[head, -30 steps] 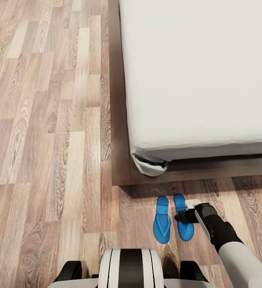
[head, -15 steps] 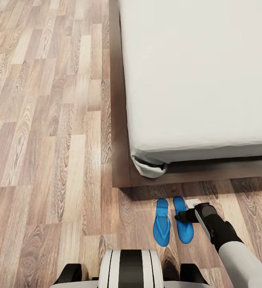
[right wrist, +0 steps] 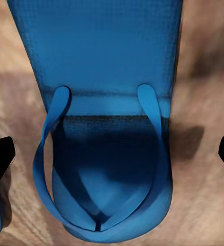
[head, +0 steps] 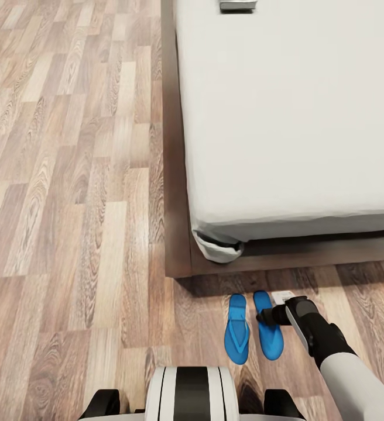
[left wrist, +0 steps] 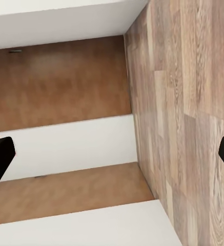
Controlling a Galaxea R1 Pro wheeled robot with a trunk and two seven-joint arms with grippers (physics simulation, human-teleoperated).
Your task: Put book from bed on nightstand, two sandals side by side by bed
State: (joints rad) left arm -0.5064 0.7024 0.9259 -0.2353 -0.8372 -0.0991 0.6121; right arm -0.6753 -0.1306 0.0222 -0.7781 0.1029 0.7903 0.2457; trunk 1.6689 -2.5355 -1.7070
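Wood-plank floor at the bed foot: two sandals lay parallel, pointing away from the bed; right gripper, jaws wide and empty, hung directly over the right-hand sandal.

Two bright blue sandals, the left sandal and the right sandal, lie side by side on the wood-plank floor at the foot of one bed, which carries one pale mattress on one dark wooden frame. One small flat object, cut off at the picture's upper edge, rests on the mattress. One robot arm reaches into the head view, ending in one right gripper; each wrist view shows two dark fingertips
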